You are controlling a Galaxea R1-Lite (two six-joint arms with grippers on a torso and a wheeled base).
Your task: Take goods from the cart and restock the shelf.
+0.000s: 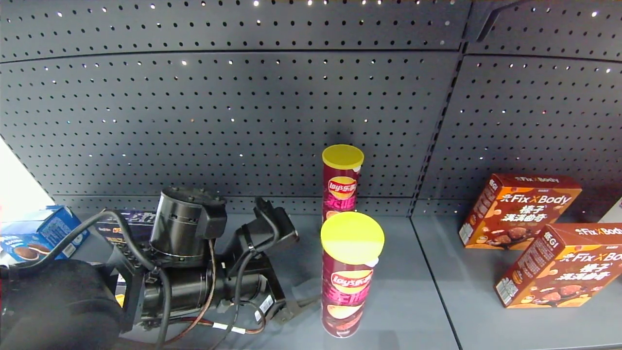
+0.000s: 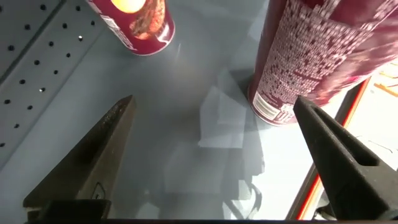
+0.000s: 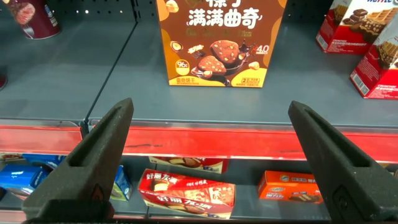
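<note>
Front can [image 1: 351, 277] stands lower centre on shelf [image 1: 418, 301], rear can [image 1: 341, 184] just behind it. Left gripper [image 2: 214, 106] spread, empty, beside front can; right gripper [image 3: 210, 109] spread too. Likely retreat next: pull left arm straight back, don't clip the can.

Logo badge on front of near chip can [image 1: 351, 279], same on far chip can [image 1: 341, 187] behind it. Bold lettering on 2 brown boxes [image 1: 520, 209] right of near chip can.
</note>
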